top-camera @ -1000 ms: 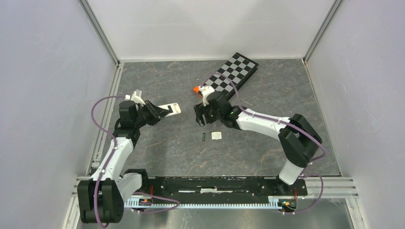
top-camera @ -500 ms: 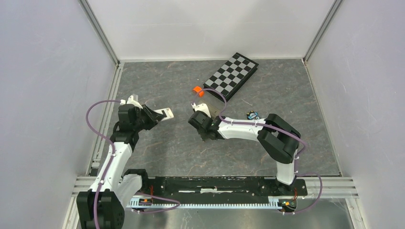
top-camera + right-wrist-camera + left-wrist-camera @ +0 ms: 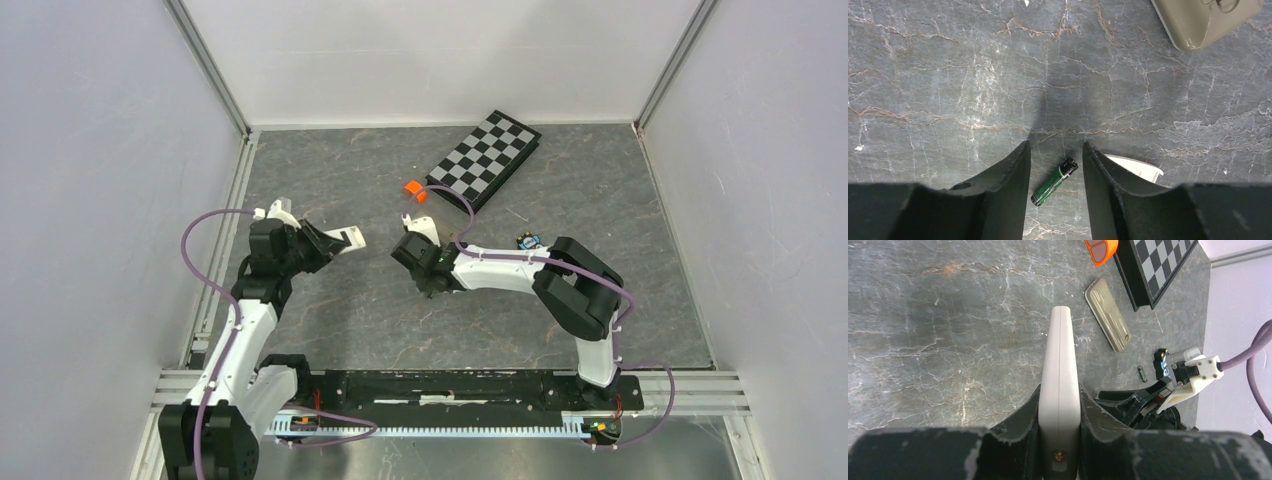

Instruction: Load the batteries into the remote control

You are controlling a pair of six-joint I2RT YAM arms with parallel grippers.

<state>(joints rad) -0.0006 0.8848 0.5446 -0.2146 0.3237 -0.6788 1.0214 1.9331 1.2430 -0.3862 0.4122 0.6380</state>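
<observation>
The left end effector [image 3: 1059, 396] is clamped tight on the white remote control [image 3: 1060, 350], holding it out above the tabletop [image 3: 948, 315]. The right end effector [image 3: 1055, 150] stands partly open and low, its fingers straddling a green battery [image 3: 1054, 181] that lies flat on the tabletop, touching neither finger.

My left arm [image 3: 238, 325] bent up at the elbow, left gripper [image 3: 1059, 395] clamped on the remote [image 3: 1060, 347], my right arm [image 3: 500, 270] folded inward and low, right gripper [image 3: 1055, 150] pointing down, jaws apart.
</observation>
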